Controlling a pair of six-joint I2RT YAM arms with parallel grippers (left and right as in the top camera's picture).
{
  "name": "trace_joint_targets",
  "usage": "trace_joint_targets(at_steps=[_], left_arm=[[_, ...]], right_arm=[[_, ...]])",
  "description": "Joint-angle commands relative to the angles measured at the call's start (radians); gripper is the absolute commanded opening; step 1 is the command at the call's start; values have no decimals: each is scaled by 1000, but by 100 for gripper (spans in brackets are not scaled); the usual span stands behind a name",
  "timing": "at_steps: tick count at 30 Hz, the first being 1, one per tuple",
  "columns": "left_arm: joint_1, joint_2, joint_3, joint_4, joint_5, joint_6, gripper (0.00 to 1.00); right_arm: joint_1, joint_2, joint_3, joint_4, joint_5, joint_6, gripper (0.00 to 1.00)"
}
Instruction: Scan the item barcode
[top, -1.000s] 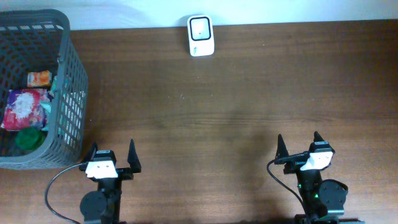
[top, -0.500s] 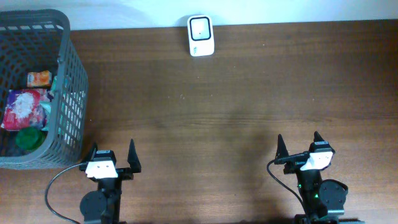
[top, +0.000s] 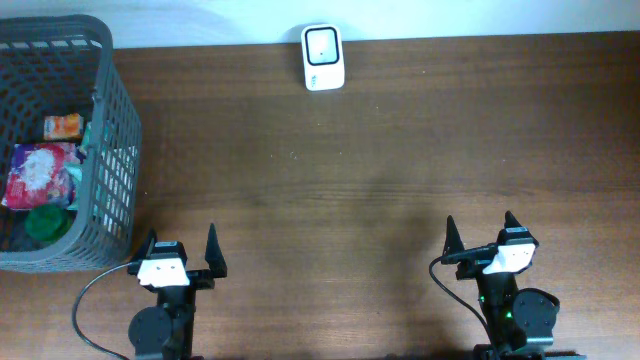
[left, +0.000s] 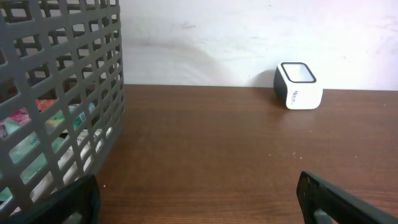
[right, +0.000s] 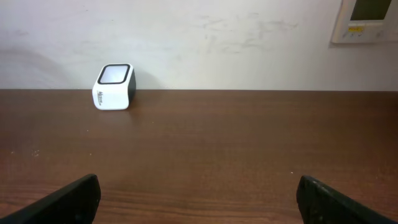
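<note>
Packets (top: 38, 172) for scanning lie loose in the bottom of the grey plastic basket (top: 105, 100): a pink-and-white pouch, a small orange pack (top: 62, 126) behind it, and a green round item (top: 45, 222) nearest the arms. No barcode can be read from any view. The basket's tall lattice walls keep the goods together, so I judge an item can only be reached from above, through the open top.

The barcode scanner (top: 323, 57) stands well to the right of the basket, against the far edge of the table (top: 350, 170) by the wall, its window tilted up and toward the arms so that a label can be shown to it from the front.

The left end effector (top: 181, 240) sits just past the basket's near right corner, fingers spread wide with nothing between them. It looks the natural arm for the pick, since the basket wall fills the left of its wrist view. The right end effector (top: 480, 222) is well apart from the basket, likewise spread wide and empty, with the scanner ahead and to its left.

Between the basket and the scanner the table is bare wood, leaving free room to carry an item across. The tight spots are the basket rim, which must be cleared on the way in and out, and the wall just behind the scanner.
</note>
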Motion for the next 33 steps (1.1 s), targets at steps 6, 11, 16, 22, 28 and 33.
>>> trace_joint_targets(at_steps=[6,11,16,22,28,33], left_arm=[[6,-9,-8,1,-4,-10,99],[6,-9,-8,1,-4,-10,99],[6,-9,-8,1,-4,-10,99],[6,-9,-8,1,-4,-10,99],[5,-9,-7,106,291,-14,99],[5,-9,-5,682,503,-28,99]], right_arm=[[9,-4,-9,0,5,4,99],[9,-4,-9,0,5,4,99],[9,-4,-9,0,5,4,99],[9,-4,-9,0,5,4,99],[9,-4,-9,0,5,4,99],[9,-4,-9,0,5,4,99]])
